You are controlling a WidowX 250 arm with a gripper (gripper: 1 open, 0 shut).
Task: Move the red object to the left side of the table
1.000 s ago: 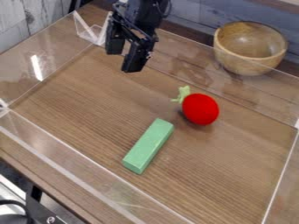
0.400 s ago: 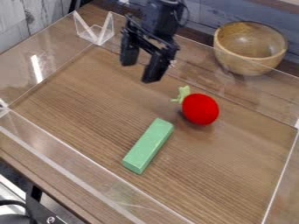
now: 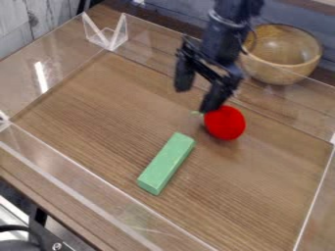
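Note:
The red object [image 3: 226,123] is a small round bright-red toy fruit with a green stem, resting on the right half of the wood-grain table [image 3: 105,108]. My gripper [image 3: 203,86] hangs open just above and to the upper left of it, its dark fingers spread with nothing between them. One fingertip [image 3: 217,98] hovers close over the fruit's stem; I cannot tell whether it touches.
A flat light-green block [image 3: 167,163] lies in front of the fruit, toward the near edge. A wooden bowl [image 3: 280,53] stands at the back right, behind the arm. Low clear acrylic walls [image 3: 102,33] border the tabletop.
The open gripper has travelled from the back middle of the table rightward and forward, ending just above the red fruit. Fruit, block and bowl have stayed put.

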